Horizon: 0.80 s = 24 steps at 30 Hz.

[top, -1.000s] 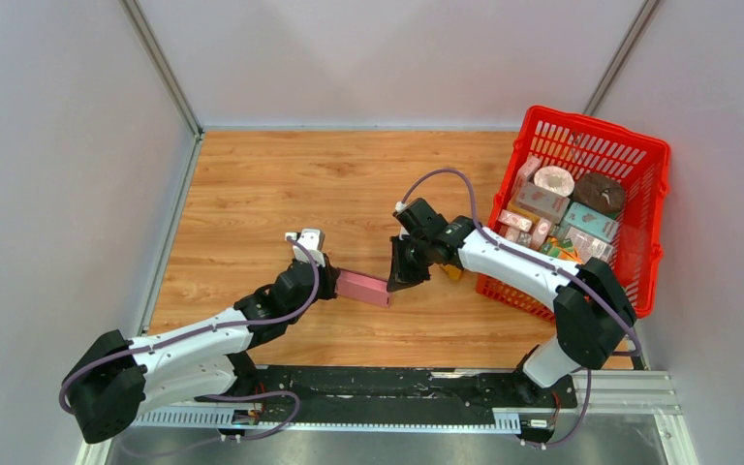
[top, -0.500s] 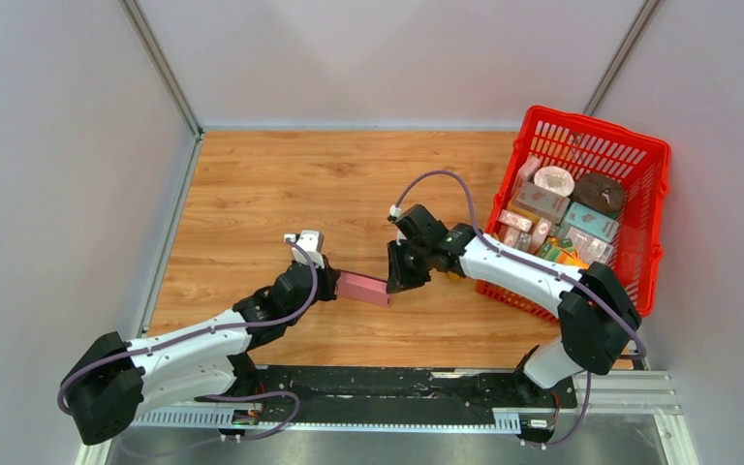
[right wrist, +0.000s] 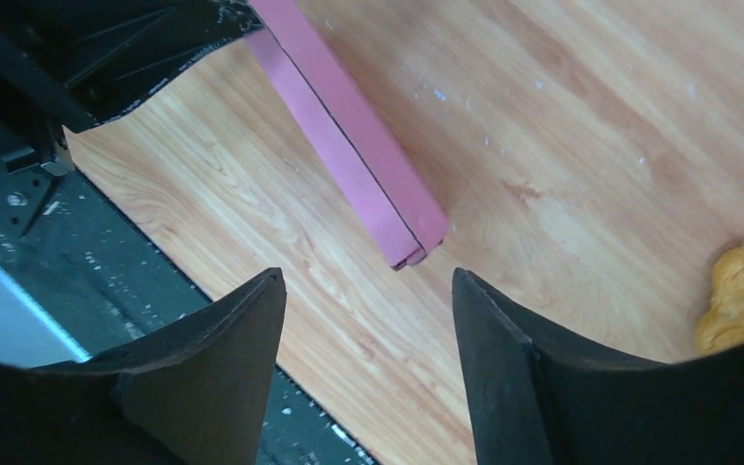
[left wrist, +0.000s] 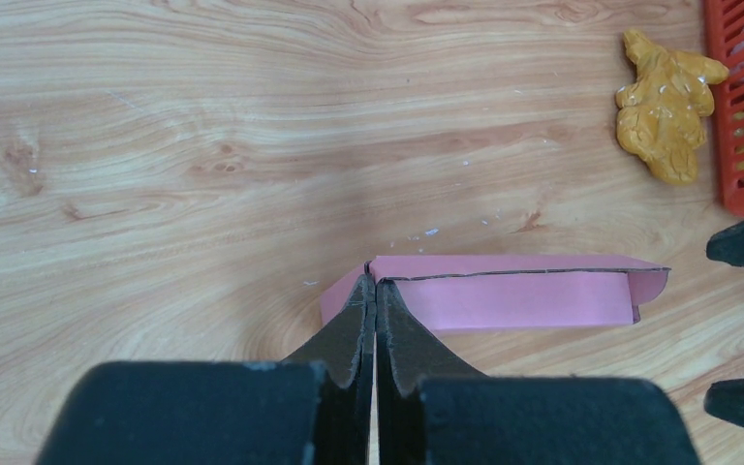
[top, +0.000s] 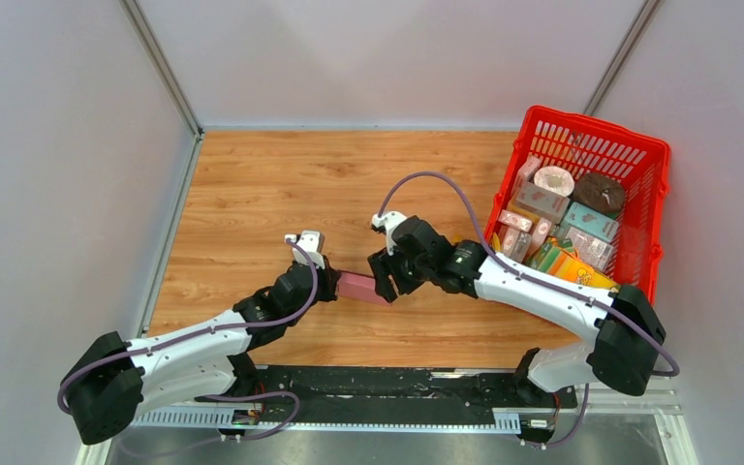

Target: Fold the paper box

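Note:
The pink paper box [top: 358, 287] is held as a long slim folded block above the wooden table between the two arms. My left gripper [top: 333, 283] is shut on its left end; in the left wrist view the fingertips [left wrist: 375, 281] meet on the box's [left wrist: 513, 300] near corner edge. My right gripper [top: 386, 280] hovers open at the box's right end, touching nothing. In the right wrist view the box's free end [right wrist: 412, 242] sits just beyond the gap between the spread fingers [right wrist: 368, 276].
A red mesh basket [top: 581, 131] full of printed cartons stands at the right. A yellow clay-like figure [left wrist: 664, 102] lies beside it, close to my right gripper [right wrist: 741, 295]. The table's near edge and black base rail [right wrist: 19, 194] run just below the box.
My right gripper has opened, letting go of the box's right end, and its wrist has turned, rising a little. The left gripper and box have stayed put.

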Available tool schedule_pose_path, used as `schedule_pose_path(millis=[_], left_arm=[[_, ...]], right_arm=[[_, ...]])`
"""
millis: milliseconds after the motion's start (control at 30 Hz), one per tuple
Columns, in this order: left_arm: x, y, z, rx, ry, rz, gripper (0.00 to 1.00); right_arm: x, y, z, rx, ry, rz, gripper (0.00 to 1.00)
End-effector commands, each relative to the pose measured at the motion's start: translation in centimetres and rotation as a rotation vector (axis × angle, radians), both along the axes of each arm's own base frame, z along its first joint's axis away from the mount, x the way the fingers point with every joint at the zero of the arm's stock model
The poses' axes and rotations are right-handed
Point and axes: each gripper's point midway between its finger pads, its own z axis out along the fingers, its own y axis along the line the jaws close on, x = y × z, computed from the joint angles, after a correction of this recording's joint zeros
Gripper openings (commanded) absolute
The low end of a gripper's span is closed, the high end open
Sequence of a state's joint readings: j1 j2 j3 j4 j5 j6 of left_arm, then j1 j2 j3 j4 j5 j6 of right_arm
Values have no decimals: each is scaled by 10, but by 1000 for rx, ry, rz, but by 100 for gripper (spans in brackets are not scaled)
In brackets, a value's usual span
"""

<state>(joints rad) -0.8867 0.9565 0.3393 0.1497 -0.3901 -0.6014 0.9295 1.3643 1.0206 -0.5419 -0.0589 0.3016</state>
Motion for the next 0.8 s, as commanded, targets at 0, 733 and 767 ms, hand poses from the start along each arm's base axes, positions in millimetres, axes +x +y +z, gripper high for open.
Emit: schedule_pose_path(millis=[0, 733, 767], left_arm=[[-32, 17, -53, 129, 163, -52, 0], [-32, 17, -60, 132, 160, -53, 0], [-32, 18, -61, 134, 161, -52, 0]], right_arm=[[20, 19, 25, -76, -352, 105, 67], [20, 41, -32, -401, -747, 223, 47], [19, 41, -34, -409, -747, 227, 45]])
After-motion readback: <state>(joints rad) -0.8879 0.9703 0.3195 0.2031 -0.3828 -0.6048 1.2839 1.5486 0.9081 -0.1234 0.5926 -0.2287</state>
